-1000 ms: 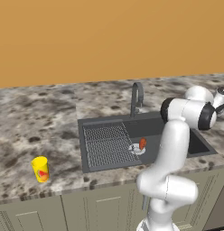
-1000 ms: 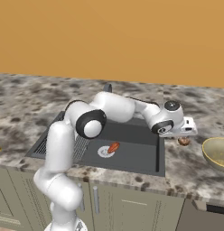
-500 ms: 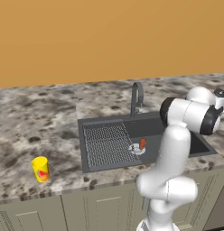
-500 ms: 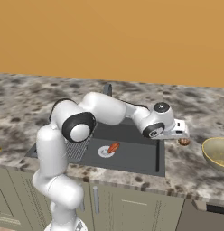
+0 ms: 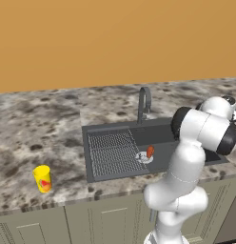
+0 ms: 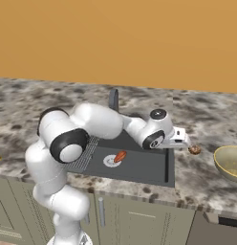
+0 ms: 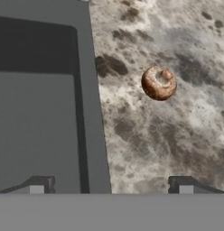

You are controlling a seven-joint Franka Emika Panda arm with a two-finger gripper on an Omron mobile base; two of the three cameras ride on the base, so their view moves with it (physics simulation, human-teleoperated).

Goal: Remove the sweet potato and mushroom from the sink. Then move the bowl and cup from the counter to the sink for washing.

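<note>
The brown speckled mushroom (image 7: 159, 83) lies on the stone counter just right of the sink (image 6: 170, 167), free of the fingers; it also shows as the mushroom (image 6: 194, 150). My gripper (image 6: 186, 141) hovers over the sink's right rim, a little left of the mushroom, and my gripper (image 7: 110, 187) stands open with nothing between its tips. The orange-red sweet potato (image 6: 120, 156) rests by the round drain; from the left it is the sweet potato (image 5: 150, 151) in the sink (image 5: 93, 176). The tan bowl (image 6: 229, 162) sits at the far right. The yellow cup (image 5: 42, 178) stands on the counter left of the sink.
A grey arched faucet (image 5: 144, 102) rises behind the basin, and the faucet (image 6: 113, 98) stands beside my upper arm. A ribbed drainer grid (image 5: 113, 153) fills the sink's left half. Speckled counter (image 7: 177, 135) runs right of the rim. An orange wall backs the counter.
The arm has swung its elbow forward and the hand has drawn slightly left from above the mushroom toward the sink rim. The mushroom stays on the counter. The jaws remain open.
</note>
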